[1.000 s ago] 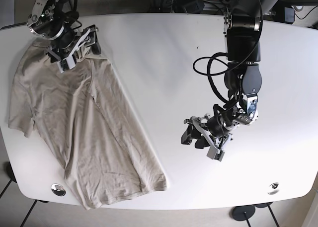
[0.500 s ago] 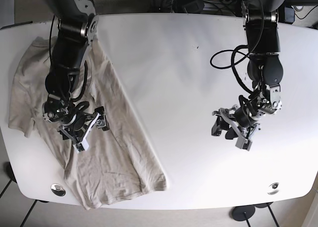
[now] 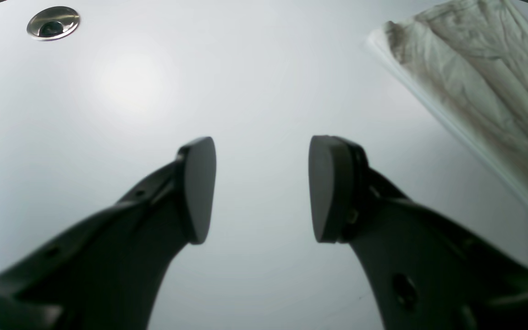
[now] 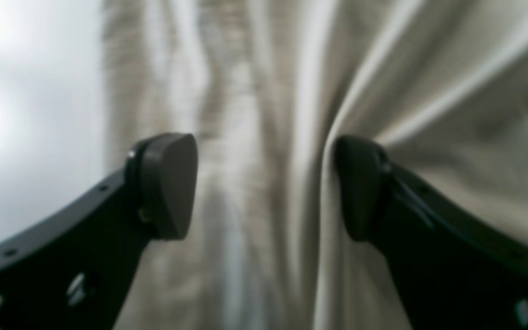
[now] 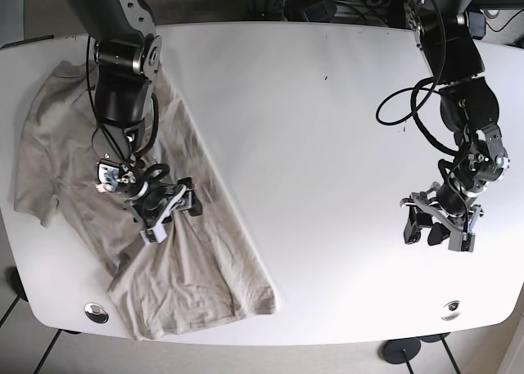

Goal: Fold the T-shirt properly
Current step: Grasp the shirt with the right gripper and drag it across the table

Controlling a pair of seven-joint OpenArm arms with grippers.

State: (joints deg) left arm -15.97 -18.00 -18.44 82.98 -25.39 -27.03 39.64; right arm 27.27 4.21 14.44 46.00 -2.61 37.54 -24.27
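The beige T-shirt (image 5: 205,268) lies flat on the left of the white table (image 5: 327,145), its right side folded in along a diagonal edge. My right gripper (image 5: 173,217) is low on the shirt's middle. In the right wrist view this gripper (image 4: 264,188) is open, with wrinkled cloth (image 4: 429,68) between its fingers and the right fingertip (image 4: 358,183) against a raised fold. My left gripper (image 5: 434,235) hangs over bare table at the right, away from the shirt. It is open and empty (image 3: 261,188), and the shirt's edge (image 3: 475,73) shows at the top right of its view.
Two metal grommets (image 5: 96,312) (image 5: 450,309) sit near the table's front corners; both grommets show in the left wrist view. The shirt's hem lies close to the front table edge. Cables and equipment crowd the floor behind the table.
My right gripper came down from the collar to the shirt's middle, then shifted a little right. My left gripper moved right and slightly toward the front, away from the shirt.
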